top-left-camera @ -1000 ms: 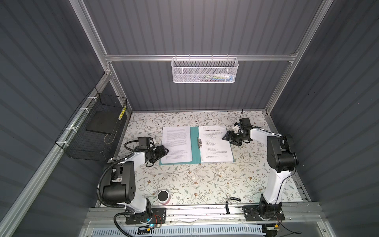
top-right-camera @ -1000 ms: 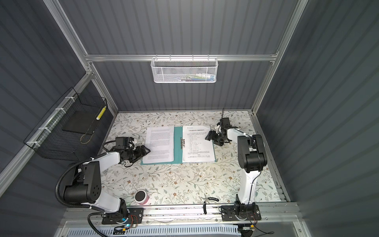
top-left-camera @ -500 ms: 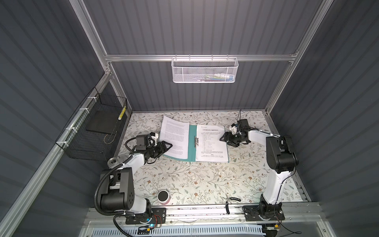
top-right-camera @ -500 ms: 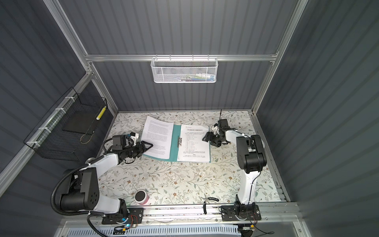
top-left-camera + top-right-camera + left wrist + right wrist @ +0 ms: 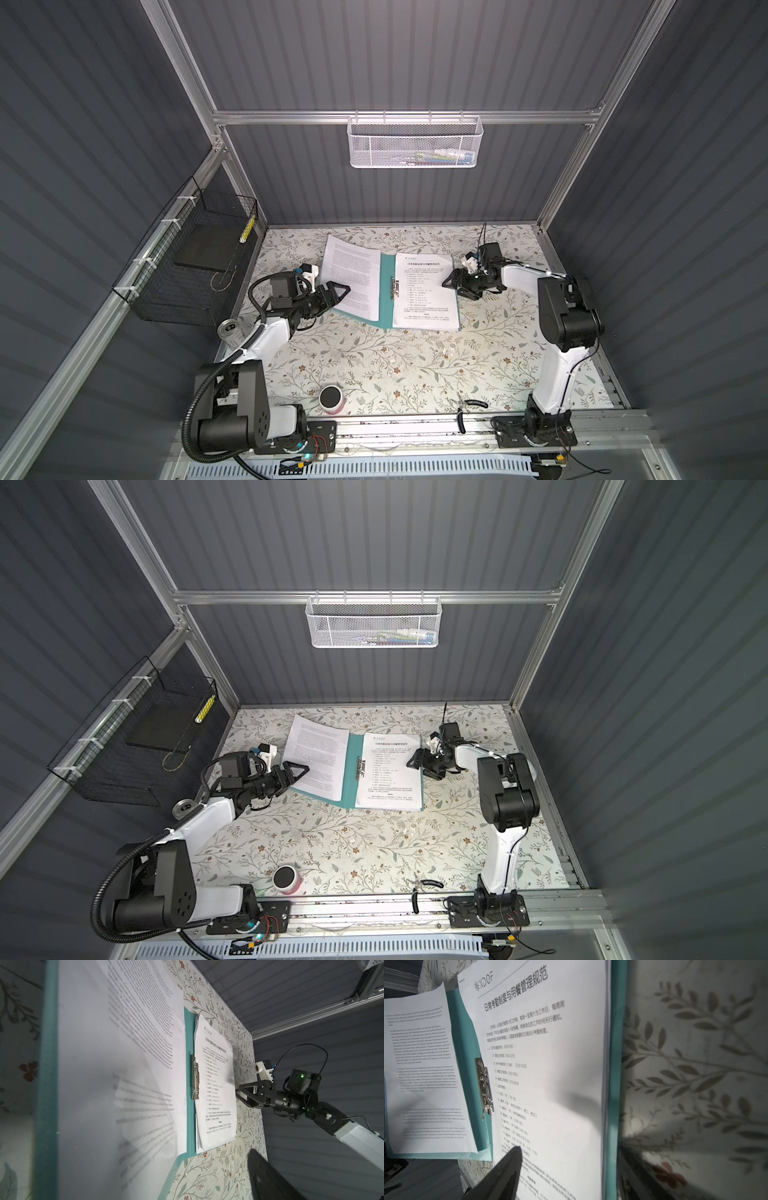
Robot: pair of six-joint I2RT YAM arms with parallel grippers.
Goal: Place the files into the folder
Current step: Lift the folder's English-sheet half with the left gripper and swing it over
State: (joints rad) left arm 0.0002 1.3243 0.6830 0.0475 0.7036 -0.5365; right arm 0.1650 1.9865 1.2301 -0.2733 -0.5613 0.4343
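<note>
The teal folder (image 5: 386, 305) lies open at the back middle of the table in both top views, a metal clip (image 5: 483, 1084) on its spine. Its left cover is tilted up and carries one of the files (image 5: 353, 276). More files (image 5: 426, 293) lie stacked on its flat right half. My left gripper (image 5: 343, 291) is open at the raised cover's outer edge, one finger over the sheet. Only that finger (image 5: 270, 1178) shows in the left wrist view. My right gripper (image 5: 448, 284) is open astride the folder's right edge (image 5: 614, 1064), one finger (image 5: 508, 1167) over the stack.
A black wire basket (image 5: 195, 266) holding a dark slab hangs on the left wall. A metal can (image 5: 230, 330) stands at the table's left edge. A pink-sided cylinder (image 5: 331, 399) and a small black object (image 5: 473, 403) lie near the front. A white mesh basket (image 5: 413, 143) hangs on the back wall.
The folder's left cover, flat a second ago, has swung up with its sheet as my left gripper rose at its edge. The folder shifted slightly left; my right gripper followed.
</note>
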